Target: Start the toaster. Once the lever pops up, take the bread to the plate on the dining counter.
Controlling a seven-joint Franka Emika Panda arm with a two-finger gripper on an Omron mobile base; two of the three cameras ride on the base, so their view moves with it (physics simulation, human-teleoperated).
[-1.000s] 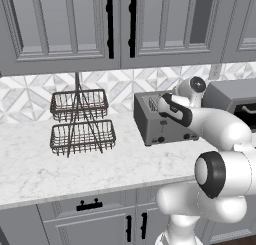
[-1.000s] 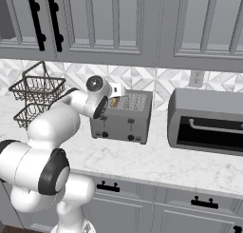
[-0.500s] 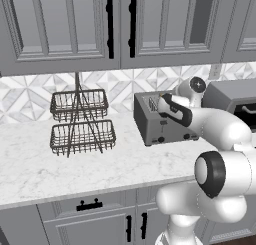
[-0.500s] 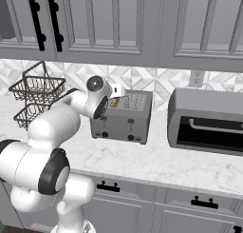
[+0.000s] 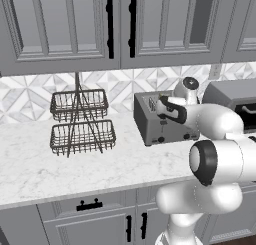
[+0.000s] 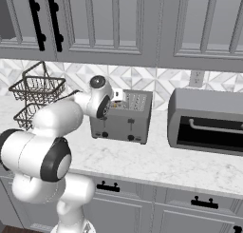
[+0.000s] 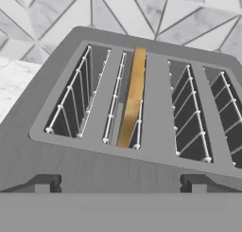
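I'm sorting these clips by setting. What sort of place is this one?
A home-style kitchen, rendered rather than real. A grey toaster with bread in one slot stands on a marble worktop, beside a toaster oven, with grey cabinets above and a patterned tile backsplash.

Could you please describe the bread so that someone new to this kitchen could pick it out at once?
On the marble worktop, find the toaster, the grey four-slot box between the wire basket stand and the larger toaster oven. The bread stands on edge in one slot, next to an end slot, a thin golden-brown strip; the other slots show bare wire guides.
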